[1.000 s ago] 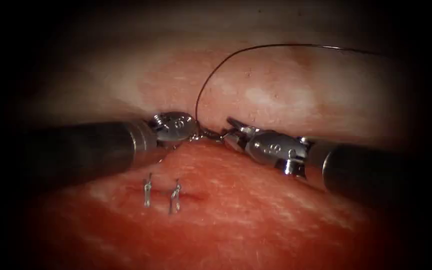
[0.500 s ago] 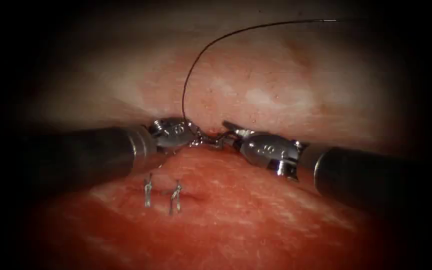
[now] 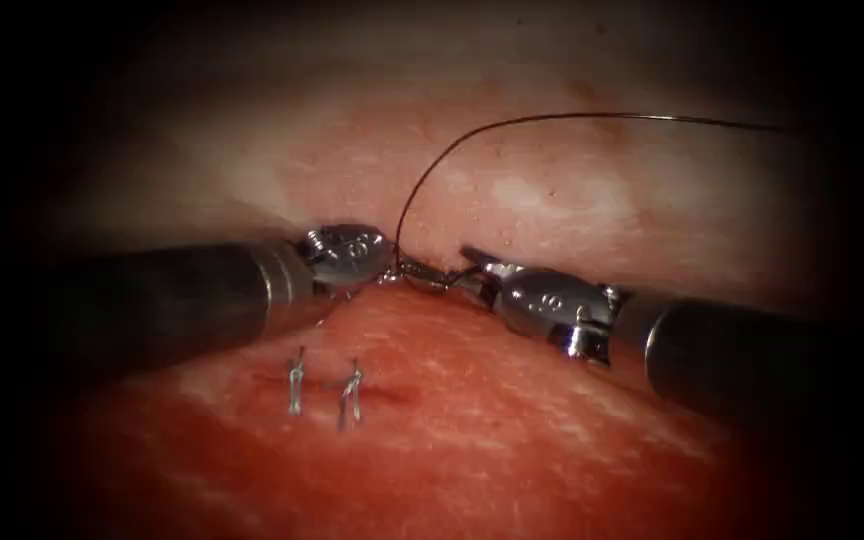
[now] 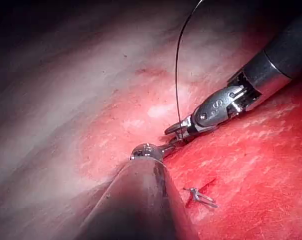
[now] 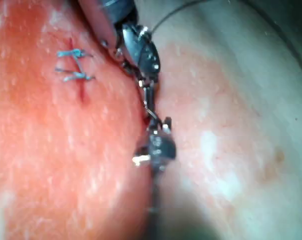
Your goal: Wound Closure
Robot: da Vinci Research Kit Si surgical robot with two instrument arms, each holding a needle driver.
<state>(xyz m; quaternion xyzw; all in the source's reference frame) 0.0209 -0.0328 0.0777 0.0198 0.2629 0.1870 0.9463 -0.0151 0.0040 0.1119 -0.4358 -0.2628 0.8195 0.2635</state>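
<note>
Plainly, the left tool (image 3: 392, 270) and right tool (image 3: 457, 272) meet tip to tip on the tissue (image 3: 512, 400). I cannot tell what either grips, nor whether the bright metal (image 3: 424, 278) between them is the needle. The thread (image 3: 512, 122) rises from beside the left tool's tip and arcs away above the right tool. If that loop drifts down, it could snag a wrist; a hard pull could tear the tissue. Nothing here is a container, though the tissue holds two stitches (image 3: 352, 392) below the left tool.
</note>
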